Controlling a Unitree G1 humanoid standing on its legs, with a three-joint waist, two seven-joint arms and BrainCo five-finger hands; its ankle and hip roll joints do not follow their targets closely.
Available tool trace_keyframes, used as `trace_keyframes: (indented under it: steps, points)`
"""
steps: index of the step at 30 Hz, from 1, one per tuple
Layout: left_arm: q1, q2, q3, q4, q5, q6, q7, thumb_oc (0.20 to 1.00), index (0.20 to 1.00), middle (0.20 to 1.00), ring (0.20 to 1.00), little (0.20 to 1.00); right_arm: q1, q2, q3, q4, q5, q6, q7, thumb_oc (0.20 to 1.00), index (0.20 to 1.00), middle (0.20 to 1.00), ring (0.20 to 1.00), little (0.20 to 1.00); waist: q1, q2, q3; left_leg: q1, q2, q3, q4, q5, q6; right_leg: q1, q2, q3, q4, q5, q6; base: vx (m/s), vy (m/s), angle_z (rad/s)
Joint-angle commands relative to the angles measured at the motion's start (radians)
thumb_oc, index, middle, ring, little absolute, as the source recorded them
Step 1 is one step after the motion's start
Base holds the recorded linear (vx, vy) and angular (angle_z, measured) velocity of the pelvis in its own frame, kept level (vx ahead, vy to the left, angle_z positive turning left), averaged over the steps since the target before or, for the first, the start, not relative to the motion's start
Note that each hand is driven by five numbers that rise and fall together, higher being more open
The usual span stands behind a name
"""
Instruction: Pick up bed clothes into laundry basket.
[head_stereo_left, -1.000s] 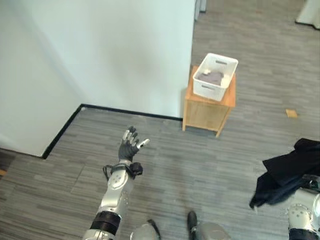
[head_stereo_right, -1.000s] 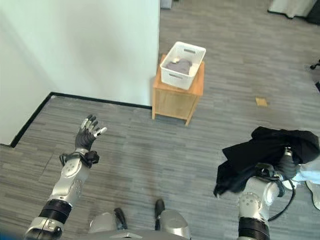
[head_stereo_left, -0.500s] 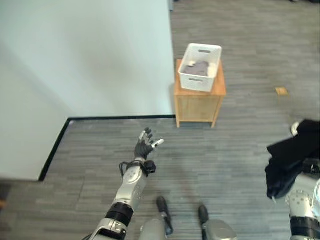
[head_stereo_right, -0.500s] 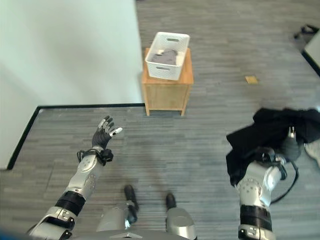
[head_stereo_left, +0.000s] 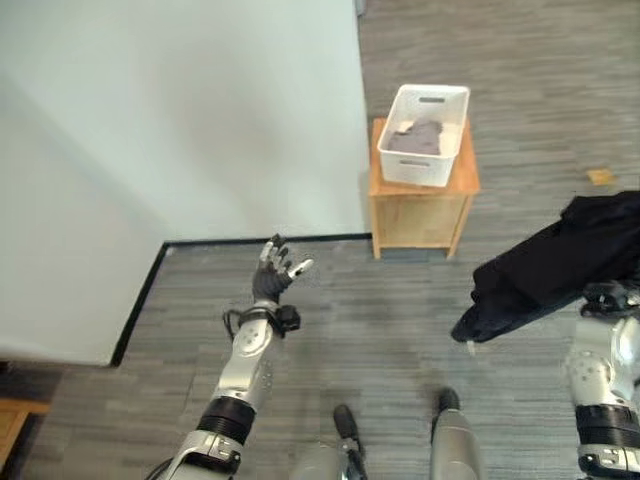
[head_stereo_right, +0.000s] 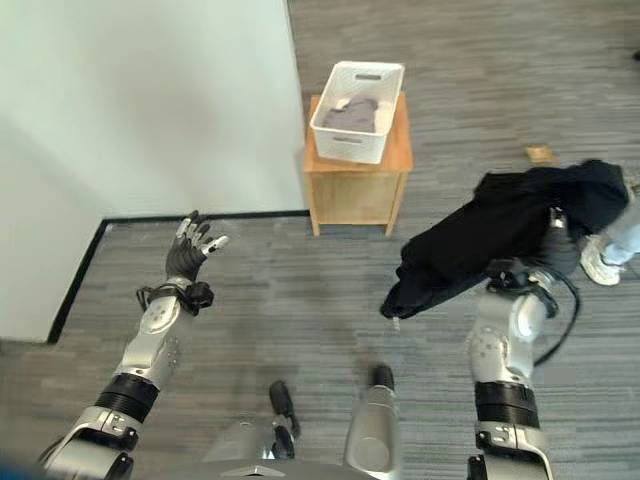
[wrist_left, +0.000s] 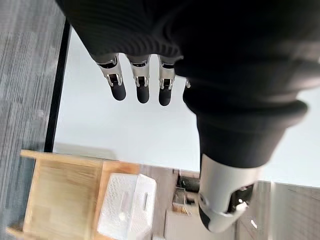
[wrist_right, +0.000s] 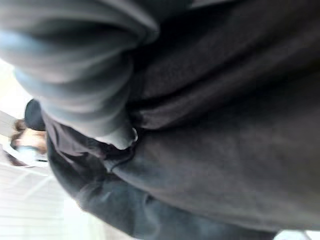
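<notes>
Left hand (head_stereo_right: 192, 252) raised, fingers spread, holding nothing (balance only). White laundry basket (head_stereo_right: 358, 98) sits on the wooden stand (head_stereo_right: 358, 185) by the wall, grey cloth already inside. Right hand (head_stereo_right: 553, 243) carries the black garment (head_stereo_right: 490, 240); its grip is hidden under the cloth, can't tell. Close in squarely and clear the rim before letting go.

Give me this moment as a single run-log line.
right robot hand: carrying black garment | left robot hand: open, empty | laundry basket: on wooden cabinet, grey clothes inside
</notes>
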Motion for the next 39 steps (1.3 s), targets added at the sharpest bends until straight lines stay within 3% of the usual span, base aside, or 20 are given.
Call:
trace_keyframes:
  steps: [1,3,5,6,7,8,11,12,13,14,15,20,21,31,39]
  points:
    - [-0.067,0.016,0.000,-0.043,0.000,-0.073,-0.006,1.000,1.000,1.000,1.000,1.000,-0.008,-0.060,-0.066,-0.095,-0.038,-0.070,0.007,0.200,0.200,0.200,0.200,0.200,-0.066,-0.024,-0.030,0.181,0.009,-0.093,-0.113,0.023,-0.046,0.054,0.016,0.163,-0.186,0.134,0.003,0.15,-0.460,1.06]
    - [-0.057,0.001,0.007,-0.057,-0.005,-0.072,-0.008,1.000,1.000,1.000,1.000,1.000,-0.026,-0.074,-0.063,-0.090,-0.019,-0.075,0.020,0.200,0.200,0.200,0.200,0.200,-0.063,-0.034,-0.040,0.184,0.037,-0.098,-0.061,0.004,-0.059,0.071,0.006,0.114,-0.156,0.128,-0.005,0.12,-0.500,0.84]
    - [-0.044,-0.022,0.008,-0.051,-0.019,-0.057,-0.028,1.000,1.000,1.000,1.000,1.000,0.002,-0.105,-0.075,-0.098,-0.010,-0.061,0.039,0.200,0.200,0.200,0.200,0.200,-0.062,-0.048,-0.048,0.127,0.124,-0.124,0.105,0.095,-0.077,0.139,0.054,0.097,-0.146,0.090,-0.064,0.08,-0.548,0.72]
    - [-0.044,-0.023,0.006,-0.051,-0.019,-0.057,-0.028,1.000,1.000,1.000,1.000,1.000,0.005,-0.105,-0.077,-0.099,-0.008,-0.061,0.041,0.200,0.200,0.200,0.200,0.200,-0.071,-0.043,-0.046,0.116,0.131,-0.138,0.124,0.089,-0.081,0.144,0.058,0.084,-0.147,0.090,-0.068,0.12,-0.535,0.95]
    - [-0.042,-0.044,-0.007,-0.054,-0.024,-0.042,-0.045,1.000,1.000,1.000,1.000,1.000,0.038,-0.128,-0.105,-0.092,0.005,-0.070,0.045,0.200,0.200,0.200,0.200,0.200,-0.060,-0.062,-0.037,0.055,0.175,-0.149,0.296,0.200,-0.080,0.220,0.078,0.046,-0.160,0.074,-0.122,0.03,-0.388,0.52]
    - [-0.041,-0.044,-0.009,-0.055,-0.024,-0.041,-0.045,1.000,1.000,1.000,1.000,1.000,0.040,-0.128,-0.107,-0.092,0.006,-0.070,0.046,0.200,0.200,0.200,0.200,0.200,-0.064,-0.059,-0.034,0.048,0.178,-0.159,0.308,0.197,-0.082,0.226,0.081,0.039,-0.163,0.074,-0.125,0.05,-0.513,0.43]
    - [-0.004,-0.061,-0.012,-0.066,-0.029,-0.025,-0.066,1.000,1.000,1.000,1.000,1.000,0.079,-0.124,-0.120,-0.082,0.000,-0.044,0.053,0.200,0.200,0.200,0.200,0.200,-0.045,-0.065,-0.032,0.014,0.148,-0.142,0.317,0.197,-0.079,0.300,0.105,0.007,-0.194,0.047,-0.146,0.04,-0.298,0.88]
    - [0.001,-0.066,-0.016,-0.056,-0.029,-0.020,-0.068,1.000,1.000,1.000,1.000,1.000,0.092,-0.119,-0.128,-0.083,0.000,-0.040,0.055,0.200,0.200,0.200,0.200,0.200,-0.036,-0.060,-0.039,0.008,0.121,-0.139,0.259,0.193,-0.078,0.314,0.107,0.004,-0.202,0.047,-0.147,0.12,-0.163,-0.26]
    - [0.000,-0.073,-0.022,-0.035,-0.020,-0.009,-0.076,1.000,1.000,1.000,1.000,1.000,0.116,-0.119,-0.145,-0.087,-0.020,-0.025,0.051,0.200,0.200,0.200,0.200,0.200,-0.038,-0.057,-0.051,-0.001,0.131,-0.069,0.137,0.205,-0.083,0.340,0.116,-0.025,-0.215,0.040,-0.147,0.12,-0.166,-0.10]
    - [0.000,-0.074,-0.023,-0.034,-0.020,-0.010,-0.076,1.000,1.000,1.000,1.000,1.000,0.118,-0.118,-0.145,-0.089,-0.022,-0.023,0.050,0.200,0.200,0.200,0.200,0.200,-0.037,-0.059,-0.053,0.005,0.127,-0.066,0.125,0.209,-0.082,0.341,0.112,-0.025,-0.218,0.040,-0.147,0.15,-0.168,0.46]
    - [-0.014,-0.076,-0.033,-0.018,-0.015,-0.009,-0.073,1.000,1.000,1.000,1.000,1.000,0.119,-0.120,-0.143,-0.075,-0.051,-0.018,0.041,0.200,0.200,0.200,0.200,0.200,-0.029,-0.046,-0.058,0.009,0.101,-0.064,0.022,0.211,-0.083,0.347,0.126,-0.029,-0.226,0.039,-0.146,0.08,-0.046,0.66]
    - [-0.050,-0.076,-0.058,-0.015,-0.006,-0.010,-0.073,1.000,1.000,1.000,1.000,1.000,0.125,-0.096,-0.135,-0.081,-0.111,-0.004,0.016,0.200,0.200,0.200,0.200,0.200,-0.048,-0.022,-0.056,0.052,0.052,-0.096,-0.046,0.208,-0.078,0.348,0.124,-0.048,-0.238,0.040,-0.136,0.06,0.013,0.13]
    - [-0.061,-0.067,-0.057,-0.019,0.005,-0.012,-0.068,1.000,1.000,1.000,1.000,1.000,0.128,-0.080,-0.125,-0.077,-0.131,0.008,0.017,0.200,0.200,0.200,0.200,0.200,-0.056,-0.013,-0.064,0.082,0.032,-0.090,-0.085,0.186,-0.069,0.353,0.112,-0.056,-0.237,0.030,-0.126,0.04,0.054,0.14]
    - [-0.060,-0.043,-0.023,-0.018,0.030,-0.011,-0.047,1.000,1.000,1.000,1.000,1.000,0.105,-0.048,-0.101,-0.054,-0.204,0.033,-0.021,0.200,0.200,0.200,0.200,0.200,-0.047,0.012,-0.079,0.122,-0.015,-0.067,-0.174,0.166,-0.029,0.309,0.078,-0.031,-0.214,0.034,-0.095,0.06,0.083,-0.02]
    - [-0.004,-0.043,0.023,-0.014,0.030,-0.008,-0.047,1.000,1.000,1.000,1.000,1.000,0.125,-0.042,-0.123,-0.033,-0.242,0.043,-0.022,0.200,0.200,0.200,0.200,0.200,-0.038,0.000,-0.092,0.141,-0.023,-0.055,-0.197,0.150,-0.017,0.300,0.070,-0.023,-0.230,0.043,-0.085,0.01,0.023,-0.05]
